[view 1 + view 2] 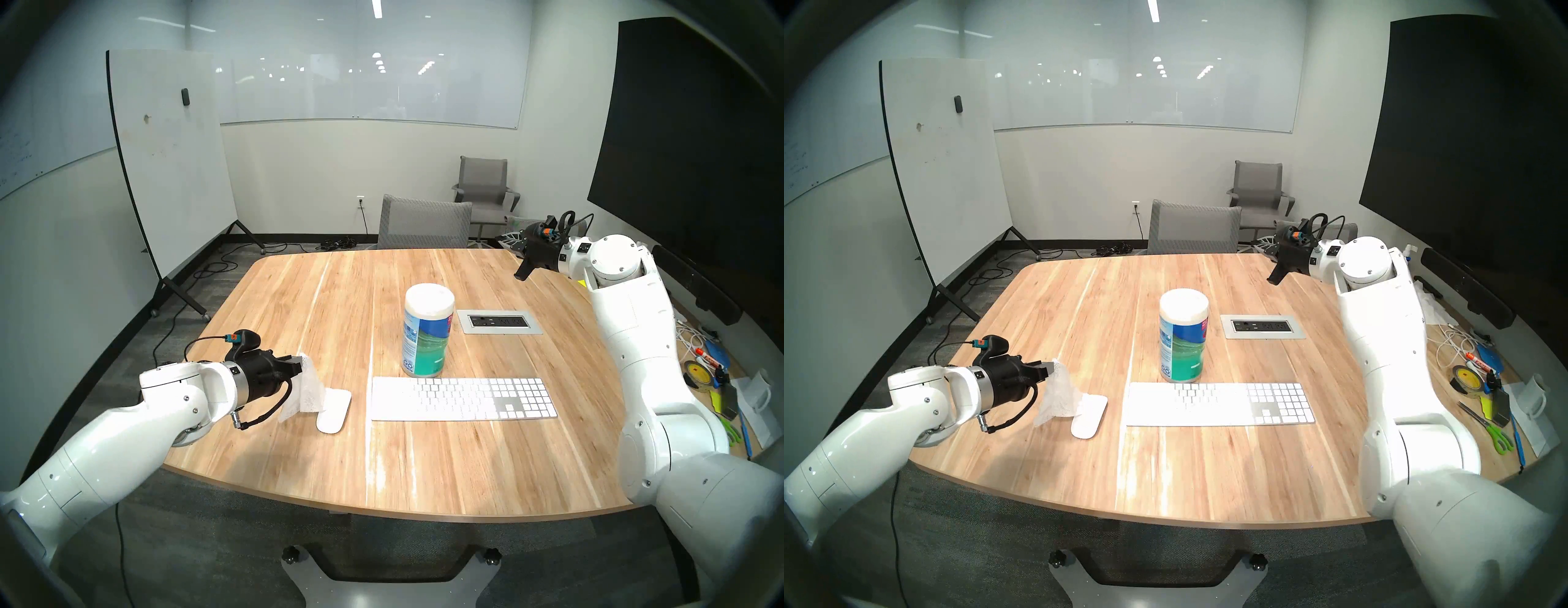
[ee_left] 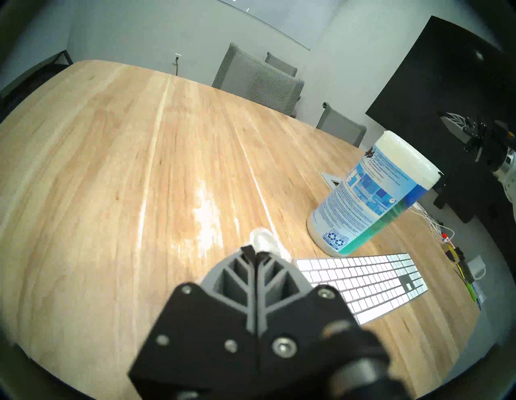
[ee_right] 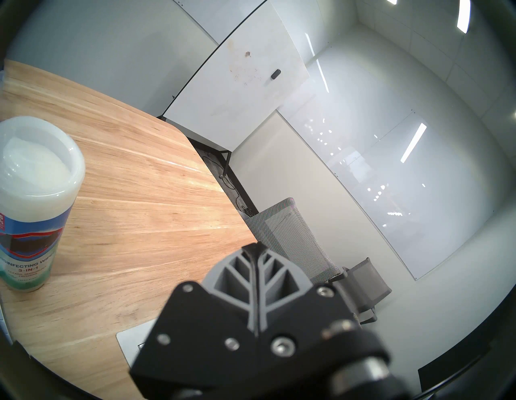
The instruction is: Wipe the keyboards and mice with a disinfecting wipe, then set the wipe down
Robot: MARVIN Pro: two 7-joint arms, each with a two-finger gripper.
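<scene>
With my left gripper (image 1: 302, 364) pinching the top corner of the disinfecting wipe (image 1: 306, 390), the limp sheet drapes onto the mouse (image 1: 335, 411) beside the keyboard (image 1: 463, 398), so I judge it will drag and bunch, while my right gripper (image 1: 522, 271) hangs pressed together, empty.
</scene>
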